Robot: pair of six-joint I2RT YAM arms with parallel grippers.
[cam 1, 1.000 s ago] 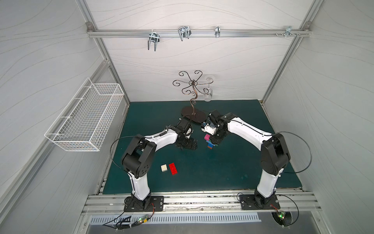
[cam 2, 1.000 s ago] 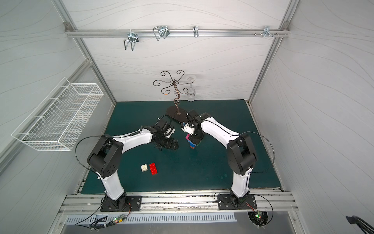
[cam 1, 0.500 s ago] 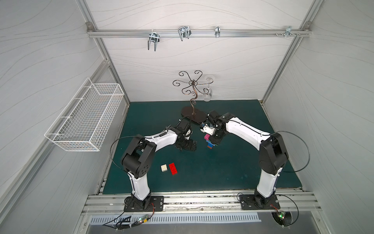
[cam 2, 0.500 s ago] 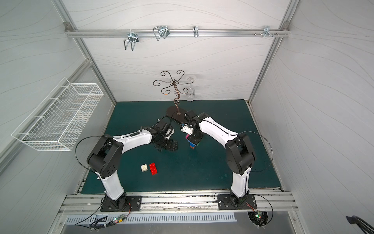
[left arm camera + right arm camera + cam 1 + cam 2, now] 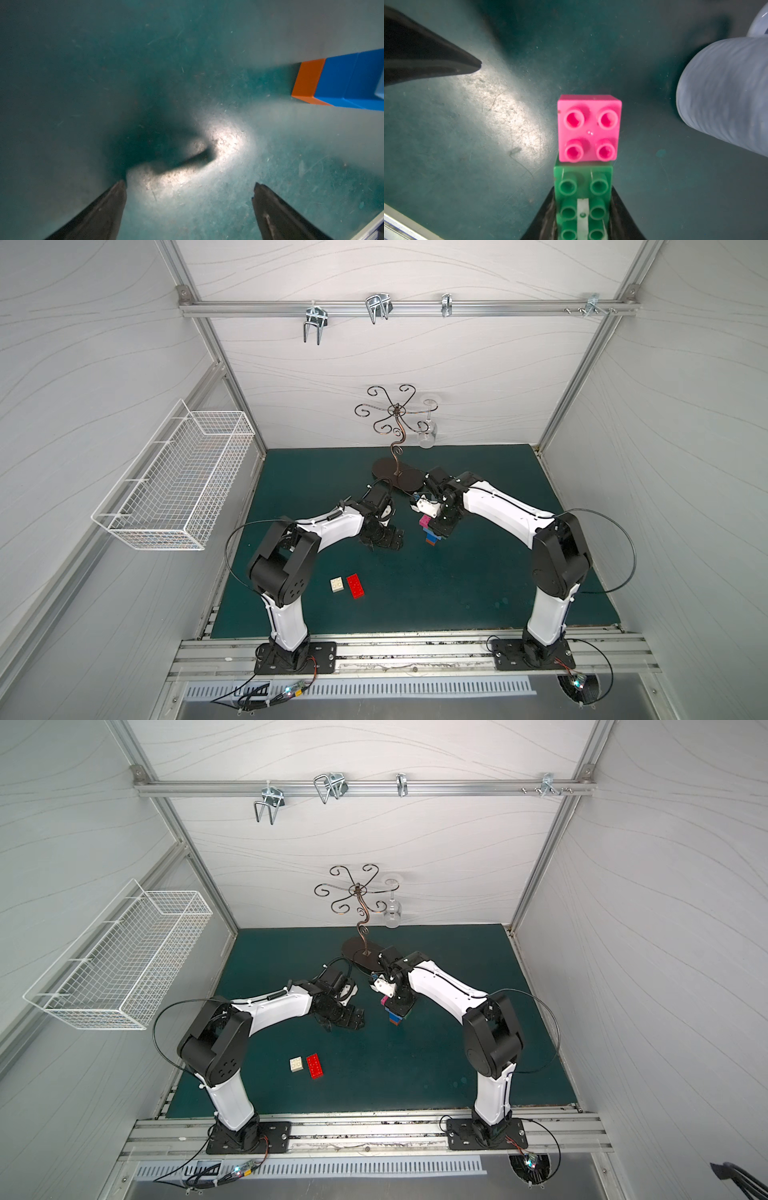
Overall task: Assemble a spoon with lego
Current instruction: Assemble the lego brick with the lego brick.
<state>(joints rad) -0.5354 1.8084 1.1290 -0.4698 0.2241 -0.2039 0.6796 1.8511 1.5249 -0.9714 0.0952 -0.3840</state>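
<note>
The white brick point(image 5: 337, 585) and red brick point(image 5: 356, 585) lie loose near the front of the bench point(image 5: 457, 593), just beside each other. Red's long axis runs roughly front-to-back, and the left arm is nearer, so I'd guess it fetches them. The left fingers point(image 5: 97, 214) hang wide apart and empty further in, with the bricks back toward that arm's base. Beside them the right fingers point(image 5: 545, 220) are clenched on the green brick point(image 5: 582, 199) of the spoon point(image 5: 430, 531), orange end down, and the basket point(image 5: 174, 489) on the wall looks empty.
</note>
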